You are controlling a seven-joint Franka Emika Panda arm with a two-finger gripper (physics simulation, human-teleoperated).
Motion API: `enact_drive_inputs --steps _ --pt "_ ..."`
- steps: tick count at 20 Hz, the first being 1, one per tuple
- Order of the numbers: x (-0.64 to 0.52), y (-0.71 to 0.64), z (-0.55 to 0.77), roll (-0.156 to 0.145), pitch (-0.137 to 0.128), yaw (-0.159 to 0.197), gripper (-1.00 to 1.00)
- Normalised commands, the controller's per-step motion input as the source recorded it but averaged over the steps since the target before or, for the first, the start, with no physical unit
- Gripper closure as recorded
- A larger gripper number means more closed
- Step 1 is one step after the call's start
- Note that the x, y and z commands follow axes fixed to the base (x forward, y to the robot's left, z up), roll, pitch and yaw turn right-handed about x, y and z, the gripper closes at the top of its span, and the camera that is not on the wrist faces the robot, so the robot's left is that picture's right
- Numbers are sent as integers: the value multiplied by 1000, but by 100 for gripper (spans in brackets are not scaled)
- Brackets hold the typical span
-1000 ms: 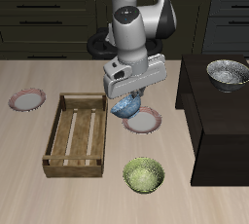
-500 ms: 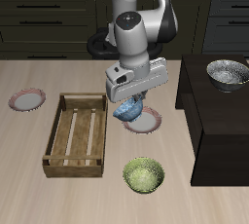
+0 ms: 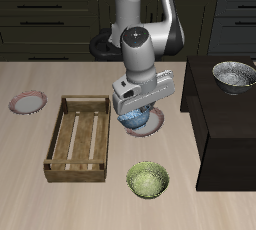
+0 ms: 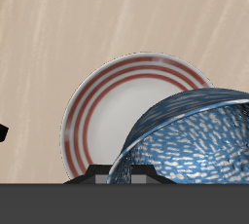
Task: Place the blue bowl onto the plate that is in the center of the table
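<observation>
The blue bowl (image 3: 134, 122), blue with white speckles inside, hangs tilted in my gripper (image 3: 137, 113), which is shut on its rim. It is low over the plate (image 3: 156, 124) in the middle of the table (image 3: 60, 199); the arm and bowl hide part of that plate. In the wrist view the blue bowl (image 4: 191, 138) fills the space close to the camera. Just beyond it lies the plate (image 4: 112, 111), with red rings and a pale centre. Whether the bowl touches the plate I cannot tell.
A wooden crate (image 3: 78, 139) lies beside the plate. A green bowl (image 3: 147, 180) sits nearer the table's front edge. A second pink-rimmed plate (image 3: 27, 102) is at the far side beyond the crate. A grey metallic bowl (image 3: 234, 74) stands on the dark cabinet (image 3: 228, 134).
My gripper has come down and shifted over the plate with the blue bowl in it; the bowl now hangs lower and covers more of the plate.
</observation>
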Motion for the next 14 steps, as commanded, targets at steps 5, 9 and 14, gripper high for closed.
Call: enact_drive_inputs --steps 5,9,14 --pt "-80 170 -7 32 1 16 -100" --pt "-64 81 67 38 -2 18 -100" --pt "-68 -15 291 0 -38 9 -100"
